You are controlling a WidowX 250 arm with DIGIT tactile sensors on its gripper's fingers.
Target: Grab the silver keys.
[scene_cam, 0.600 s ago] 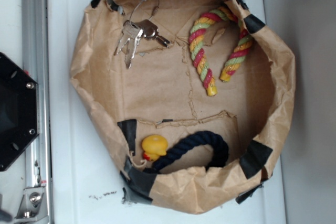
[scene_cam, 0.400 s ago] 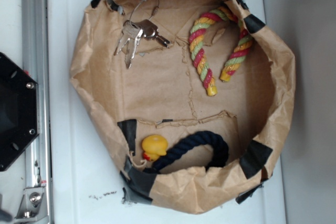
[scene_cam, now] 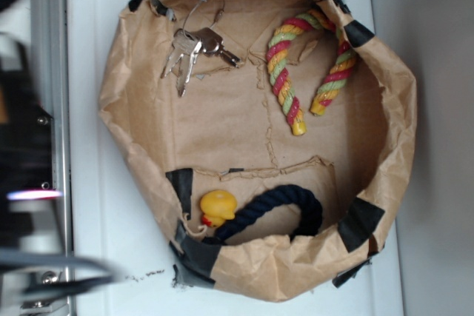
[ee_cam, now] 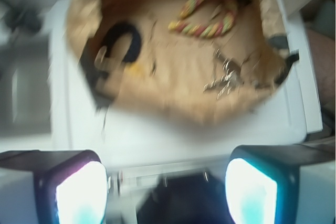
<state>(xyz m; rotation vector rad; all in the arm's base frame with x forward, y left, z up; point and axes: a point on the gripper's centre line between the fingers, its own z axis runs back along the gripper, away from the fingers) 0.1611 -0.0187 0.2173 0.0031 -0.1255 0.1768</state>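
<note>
The silver keys (scene_cam: 191, 51) lie in a small bunch on the floor of a low brown paper bag (scene_cam: 118, 131), in its upper left corner. The wrist view, which is blurred, shows the keys (ee_cam: 226, 80) far ahead and to the right. My gripper (ee_cam: 165, 187) is open, its two pale fingers wide apart with nothing between them, and it is outside the bag over the black base and metal rail. In the exterior view my arm (scene_cam: 22, 146) is only a dark moving blur at the left edge, well away from the keys.
Also in the bag are a curved red, yellow and green rope (scene_cam: 285, 86), a dark blue rope (scene_cam: 285, 209) and a yellow rubber duck (scene_cam: 218, 207). The bag's walls stand up all round. A metal rail (scene_cam: 48, 35) runs down the left side.
My arm has started moving at the left edge and now shows as a blur over the black base. Nothing in the bag has shifted.
</note>
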